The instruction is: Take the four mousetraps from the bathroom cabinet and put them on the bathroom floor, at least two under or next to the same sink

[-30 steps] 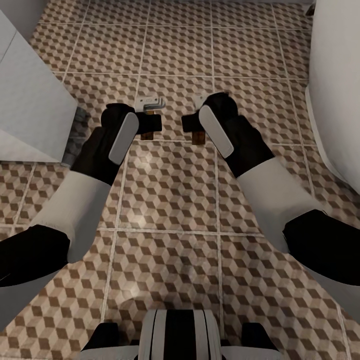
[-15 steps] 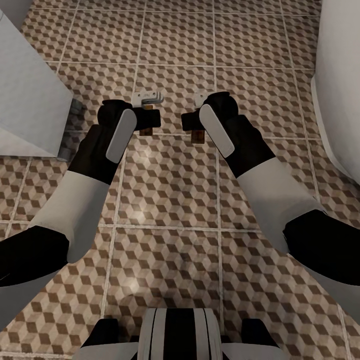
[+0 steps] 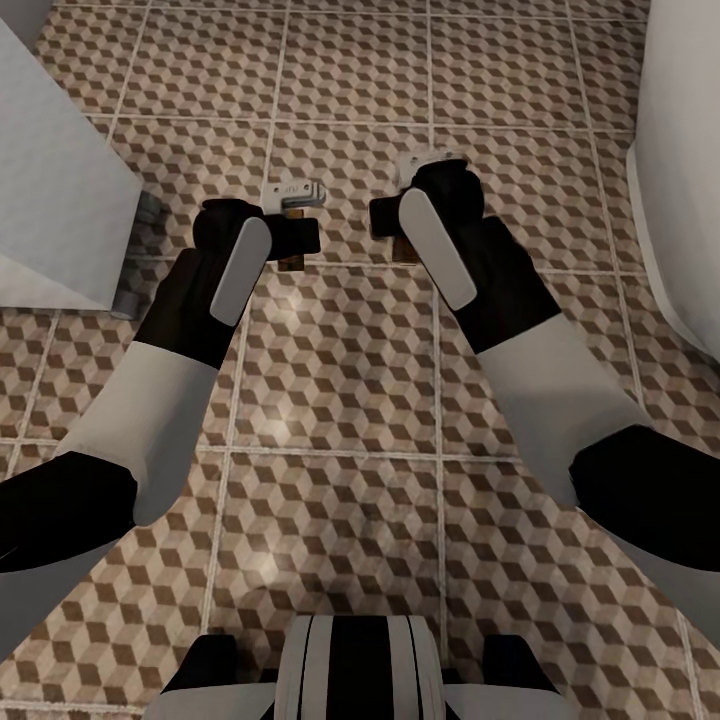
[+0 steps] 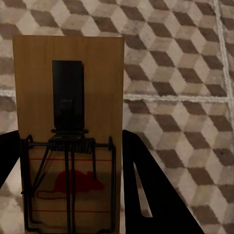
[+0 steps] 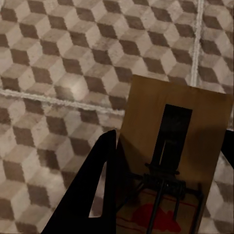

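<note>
I am pinching one mousetrap [image 4: 68, 136] in my left gripper [image 3: 290, 238], its wooden board between my dark fingers [image 4: 151, 190] (the red mouse print faces the wrist camera). My right gripper [image 3: 392, 228] is clamping a second mousetrap [image 5: 173, 161] the same way. I am holding both above the bathroom floor [image 3: 340, 380], near a grout line between tiles, with white fixtures at either side.

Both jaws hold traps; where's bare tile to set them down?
Bare bathroom floor lies between the forearms and ahead of both grippers. It's tight at left by the white fixture and at right by the white curved fixture. Mousetraps: left, right.
</note>
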Controlling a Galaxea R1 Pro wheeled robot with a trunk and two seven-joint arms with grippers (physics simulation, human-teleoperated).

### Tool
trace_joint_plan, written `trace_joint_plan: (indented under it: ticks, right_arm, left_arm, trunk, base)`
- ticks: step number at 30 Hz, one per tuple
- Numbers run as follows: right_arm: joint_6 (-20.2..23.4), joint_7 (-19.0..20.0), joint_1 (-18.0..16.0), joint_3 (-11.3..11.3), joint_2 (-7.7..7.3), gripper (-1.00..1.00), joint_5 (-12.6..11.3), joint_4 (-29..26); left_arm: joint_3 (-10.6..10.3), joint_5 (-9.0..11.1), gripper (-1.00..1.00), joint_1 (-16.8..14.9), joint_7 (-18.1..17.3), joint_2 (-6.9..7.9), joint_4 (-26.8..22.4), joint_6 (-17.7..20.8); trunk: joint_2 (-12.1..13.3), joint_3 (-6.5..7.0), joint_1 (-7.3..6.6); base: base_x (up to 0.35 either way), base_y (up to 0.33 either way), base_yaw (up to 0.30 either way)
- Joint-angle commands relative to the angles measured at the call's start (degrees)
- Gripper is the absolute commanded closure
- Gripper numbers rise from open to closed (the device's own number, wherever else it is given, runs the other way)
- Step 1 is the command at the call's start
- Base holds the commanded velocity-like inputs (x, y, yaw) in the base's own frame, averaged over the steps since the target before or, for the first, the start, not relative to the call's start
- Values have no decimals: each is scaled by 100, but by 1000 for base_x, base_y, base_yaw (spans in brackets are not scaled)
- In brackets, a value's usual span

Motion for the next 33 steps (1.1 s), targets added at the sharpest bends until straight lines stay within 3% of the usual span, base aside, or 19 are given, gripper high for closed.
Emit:
trace_joint_plan:
  ticks: [1, 9, 25, 27, 28, 29, 33]
  right_arm:
    - [3, -136, -3, 13, 0, 100, -74, -36]
    - [4, -404, -2, 25, 0, 100, -92, -150]
    - [-4, -406, 1, 26, 0, 100, -186, -111]
    - [-4, -405, 1, 26, 0, 100, -252, -101]
    - [-9, -418, 2, 24, 0, 100, -485, -94]
    - [-10, -423, 2, 21, 0, 100, -552, -93]
    - [-111, -432, 2, 18, 0, 100, -665, -90]
  left_arm:
    - [-9, 42, 100, -4, 51, 2, -4, 16]
    - [-9, 38, 100, -4, 54, 3, -14, 12]
    - [12, 40, 100, -4, 170, 5, -156, 11]
    - [38, 41, 100, -4, 171, 5, -174, 11]
    - [172, 42, 100, -4, 178, 3, -189, 12]
    - [204, 42, 100, -3, 179, 3, -191, 12]
    - [244, 37, 100, -4, 181, 1, -201, 12]
  trunk:
    - [-2, -3, 2]
    - [-8, -3, 12]
    - [-21, -3, 38]
    - [-21, -3, 38]
    - [-21, -3, 38]
    - [-21, -3, 38]
    - [-21, -3, 38]
  base:
    - [0, 0, 0]
    - [0, 0, 0]
    - [0, 0, 0]
    - [0, 0, 0]
    - [0, 0, 0]
    - [0, 0, 0]
    - [0, 0, 0]
